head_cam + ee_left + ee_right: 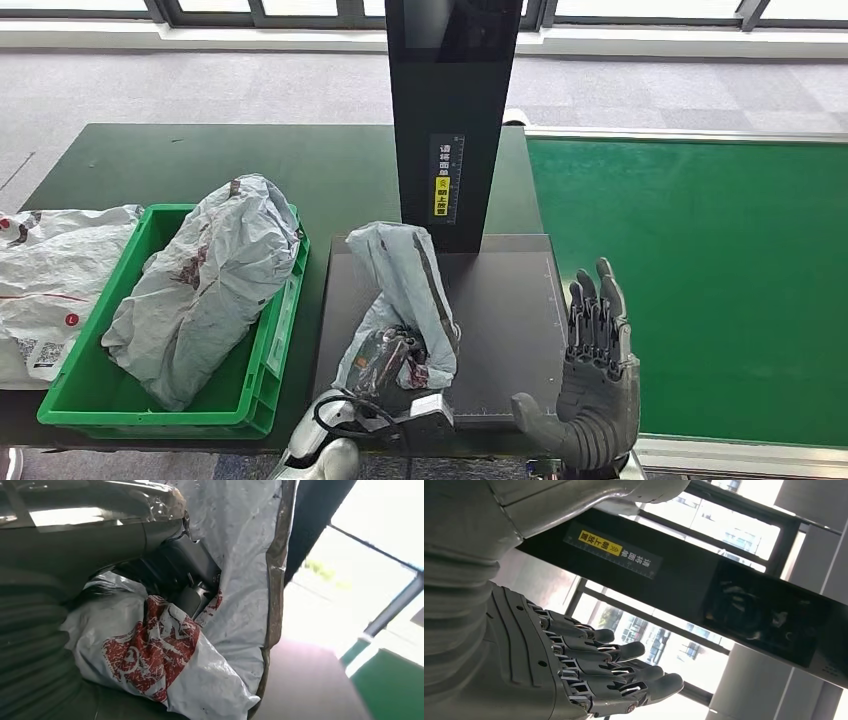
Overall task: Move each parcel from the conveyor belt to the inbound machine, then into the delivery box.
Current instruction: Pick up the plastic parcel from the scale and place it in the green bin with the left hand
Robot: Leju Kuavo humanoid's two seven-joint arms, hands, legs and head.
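A grey plastic parcel with red print is held above the dark plate of the inbound machine, in front of its black column. My left hand grips the parcel's near end; its dark fingers are wrapped in the crumpled bag. My right hand is raised, upright and empty, over the plate's right side, with fingers spread. A second grey parcel fills the green delivery box. The green conveyor belt is on the right.
Another white parcel with red marks lies on the dark table to the left of the green box. The machine's column carries a yellow label. Windows and grey floor lie behind the table.
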